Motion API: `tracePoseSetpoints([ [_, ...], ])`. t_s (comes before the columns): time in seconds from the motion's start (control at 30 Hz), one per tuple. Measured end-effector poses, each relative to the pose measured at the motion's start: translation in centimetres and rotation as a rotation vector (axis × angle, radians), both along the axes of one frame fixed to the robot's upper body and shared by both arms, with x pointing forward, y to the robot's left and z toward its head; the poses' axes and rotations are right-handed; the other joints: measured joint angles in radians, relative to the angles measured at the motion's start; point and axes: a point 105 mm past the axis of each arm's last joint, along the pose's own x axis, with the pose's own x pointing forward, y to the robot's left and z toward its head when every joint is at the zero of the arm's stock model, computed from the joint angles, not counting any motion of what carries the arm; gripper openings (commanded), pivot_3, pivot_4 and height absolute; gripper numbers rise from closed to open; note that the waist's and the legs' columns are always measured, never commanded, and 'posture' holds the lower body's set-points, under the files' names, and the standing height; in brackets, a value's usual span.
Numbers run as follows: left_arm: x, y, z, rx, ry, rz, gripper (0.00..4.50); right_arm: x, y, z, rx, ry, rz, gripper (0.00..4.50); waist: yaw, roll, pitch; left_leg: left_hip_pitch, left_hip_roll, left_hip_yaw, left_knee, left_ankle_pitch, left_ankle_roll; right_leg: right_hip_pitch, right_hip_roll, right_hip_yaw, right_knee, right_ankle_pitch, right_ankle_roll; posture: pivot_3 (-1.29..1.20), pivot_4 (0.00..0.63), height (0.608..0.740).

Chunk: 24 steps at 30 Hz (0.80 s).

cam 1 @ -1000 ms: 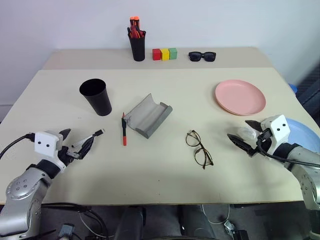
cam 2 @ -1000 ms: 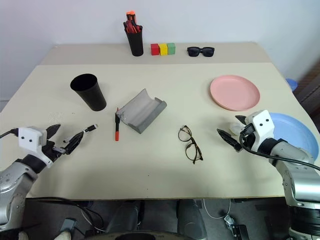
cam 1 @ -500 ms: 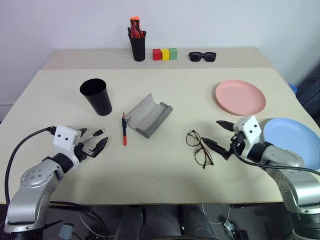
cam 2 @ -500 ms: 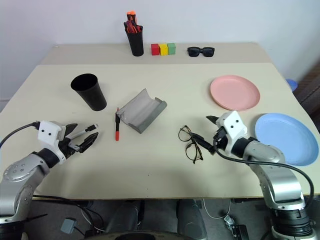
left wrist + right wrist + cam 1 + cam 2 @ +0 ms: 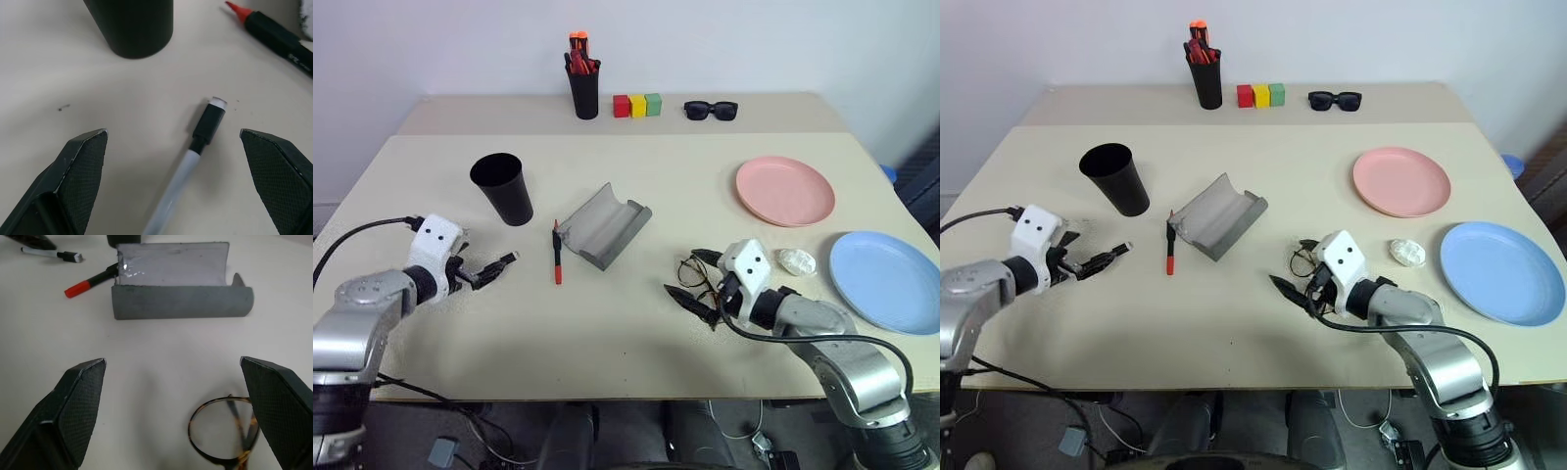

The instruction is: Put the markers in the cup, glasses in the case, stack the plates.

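The white marker (image 5: 208,122) lies on the table just short of the black cup (image 5: 504,188). My left gripper (image 5: 171,133) stands open over it, one finger on each side, not touching. The red marker (image 5: 556,257) rests beside the open grey case (image 5: 604,225). My right gripper (image 5: 691,274) is open around the wire-framed glasses (image 5: 239,428), which lie flat and partly hidden behind its fingers. At the right, the pink plate (image 5: 784,190) and the blue plate (image 5: 886,281) sit apart.
A small white crumpled thing (image 5: 795,260) lies between the right arm and the blue plate. Along the far edge stand a black holder of orange-red pens (image 5: 583,83), three coloured blocks (image 5: 636,105) and black sunglasses (image 5: 710,110).
My right gripper swung left from in front of the blue plate to the glasses, uncovering the plate and the white thing. My left gripper tipped down and moved forward onto the white marker.
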Motion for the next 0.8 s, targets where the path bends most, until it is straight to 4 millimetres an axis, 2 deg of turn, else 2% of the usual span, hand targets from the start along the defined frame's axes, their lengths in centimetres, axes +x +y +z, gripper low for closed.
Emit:
tracePoseSetpoints([
  [0.17,0.0,-1.3,-1.0,-0.017,0.143,-0.084,4.45,-0.8,0.2,0.2,-0.031,-0.003,0.039,4.47,-0.001,-0.001,0.000,0.000,0.000,0.000,-0.003,0.000,0.000,-0.002,0.000,0.000,0.000,0.000,0.001,0.00,0.150,0.740],
  [0.2,-0.1,-1.4,-1.1,0.016,0.160,-0.112,4.21,-1.2,0.2,0.3,-0.042,0.001,0.057,4.50,-0.001,-0.001,0.001,0.000,0.000,0.000,-0.003,0.000,0.000,-0.002,0.000,0.000,0.000,0.000,0.001,0.00,0.150,0.740],
  [0.27,-0.1,-1.3,-1.1,0.062,0.177,-0.137,3.58,-1.9,0.3,0.3,-0.053,0.014,0.098,4.50,-0.003,0.000,0.001,0.000,0.000,0.000,-0.004,0.000,0.000,-0.002,0.000,0.000,0.000,0.000,0.001,0.00,0.150,0.740],
  [0.5,0.0,-1.3,-1.2,0.091,0.181,-0.177,0.03,-3.2,1.2,1.0,-0.047,0.014,0.195,4.50,-0.002,0.000,0.000,0.001,0.000,0.000,-0.002,0.000,0.000,-0.001,0.000,0.000,0.001,0.000,0.000,0.00,0.150,0.740],
  [0.7,-0.3,-1.0,-1.1,0.078,0.164,-0.173,0.03,-2.6,1.9,2.0,-0.033,-0.044,0.207,4.50,-0.005,0.000,0.000,0.001,0.001,0.000,-0.003,0.000,0.000,-0.002,0.000,0.000,0.001,0.000,0.000,0.00,0.150,0.740],
  [0.8,-1.4,-1.5,-0.4,-0.028,0.136,-0.214,0.03,-1.5,2.0,2.2,0.008,-0.067,0.163,4.50,-0.006,-0.002,0.001,0.000,0.001,0.000,-0.003,0.000,0.000,-0.003,0.000,0.000,0.001,0.000,0.000,0.00,0.150,0.740],
])
